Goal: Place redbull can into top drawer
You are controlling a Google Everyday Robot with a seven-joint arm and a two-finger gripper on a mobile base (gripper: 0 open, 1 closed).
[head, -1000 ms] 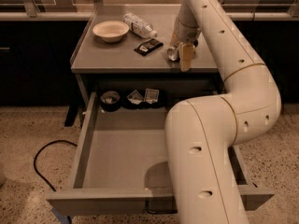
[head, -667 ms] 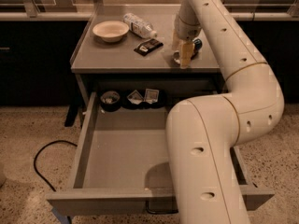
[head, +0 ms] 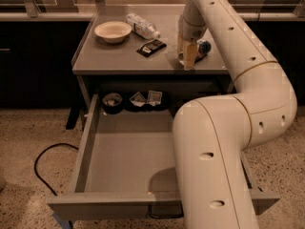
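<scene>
Redbull can (head: 204,48) is noted lying on its side between the gripper's fingers, long axis angled away from it. Whether it is grasped cannot be told. Top drawer (head: 128,156) is seen open below.

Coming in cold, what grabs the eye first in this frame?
The big white arm fills the right foreground, curving up to the tabletop, where its hand is down at the redbull can near the right edge. Below, the top drawer stands wide open, with small items at its back.
</scene>
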